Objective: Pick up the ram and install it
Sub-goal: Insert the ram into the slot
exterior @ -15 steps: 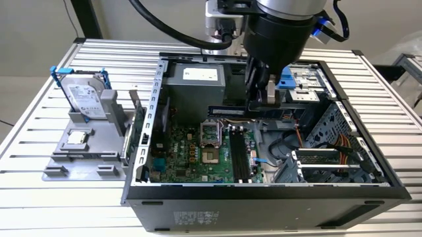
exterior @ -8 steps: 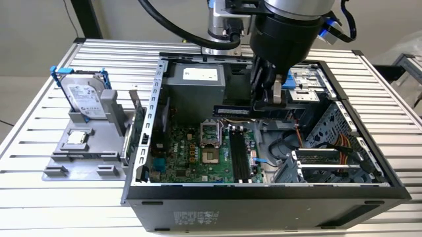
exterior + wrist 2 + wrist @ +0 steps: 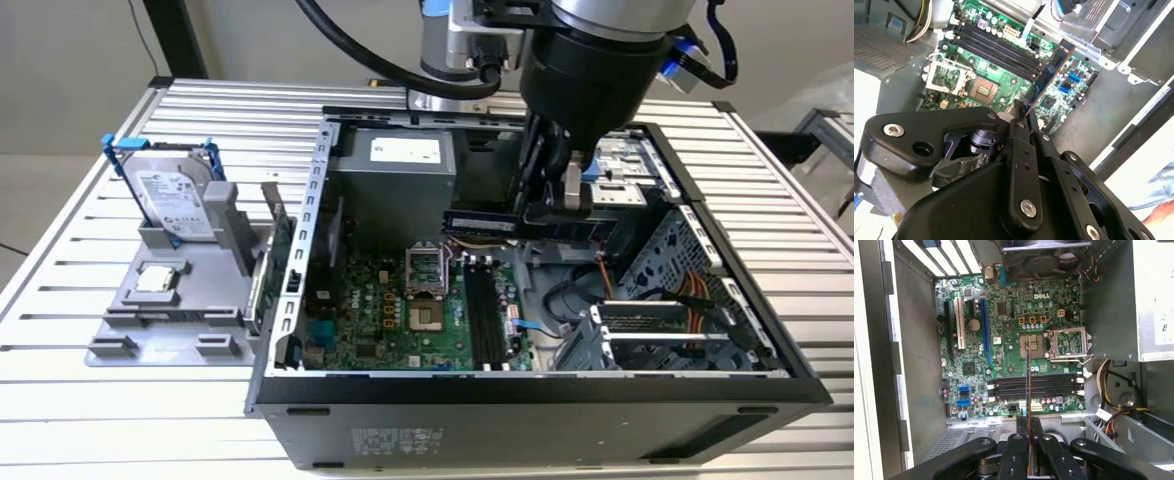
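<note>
My gripper (image 3: pixel 566 207) hangs over the open computer case (image 3: pixel 534 385), shut on the middle of the ram (image 3: pixel 483 223). The ram is a long, thin, dark stick that juts out level on both sides of the fingers, above the motherboard (image 3: pixel 387 320). The second wrist view has the ram (image 3: pixel 1050 71) reaching out from the fingertips (image 3: pixel 1019 111) over the black memory slots (image 3: pixel 998 49). In the first wrist view the ram (image 3: pixel 1028 382) is edge-on, crossing the memory slots (image 3: pixel 1054 386) between the gripper (image 3: pixel 1029 426) and the board. The stick sits in no slot.
The power supply (image 3: pixel 394 178) stands at the case's back. An open processor socket (image 3: pixel 424 292) lies beside the slots, and a drive cage with cables (image 3: pixel 667 310) fills the right side. Outside, a grey tray (image 3: pixel 147 345) holds a hard drive (image 3: pixel 174 200) and a processor chip (image 3: pixel 158 280).
</note>
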Tool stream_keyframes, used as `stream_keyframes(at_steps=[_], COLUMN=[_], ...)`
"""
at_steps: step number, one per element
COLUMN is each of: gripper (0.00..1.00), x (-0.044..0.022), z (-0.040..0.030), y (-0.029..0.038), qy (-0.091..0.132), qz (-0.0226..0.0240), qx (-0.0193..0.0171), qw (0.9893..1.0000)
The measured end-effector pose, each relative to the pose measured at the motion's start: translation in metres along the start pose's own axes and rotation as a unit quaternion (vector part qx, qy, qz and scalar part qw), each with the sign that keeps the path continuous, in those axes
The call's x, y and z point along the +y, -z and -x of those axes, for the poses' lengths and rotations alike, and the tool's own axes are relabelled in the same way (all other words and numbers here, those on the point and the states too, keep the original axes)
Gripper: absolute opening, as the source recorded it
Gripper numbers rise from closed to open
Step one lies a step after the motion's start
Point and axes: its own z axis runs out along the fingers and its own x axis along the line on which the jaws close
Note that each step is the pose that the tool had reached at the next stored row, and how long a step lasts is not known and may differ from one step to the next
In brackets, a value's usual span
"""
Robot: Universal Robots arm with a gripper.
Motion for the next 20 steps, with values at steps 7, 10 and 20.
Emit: stream_keyframes(at_steps=[7, 10, 20], gripper=[0.00, 0.00, 0.00], x=[-0.0072, -0.0095, -0.0174], z=[0.0017, 0.0029, 0.0063], y=[0.0001, 0.0002, 0.0003], qy=[-0.007, -0.007, -0.007], qz=[0.0000, 0.0000, 0.0000], qx=[-0.0001, -0.0001, -0.0001], qw=[1.0000, 1.0000, 1.0000])
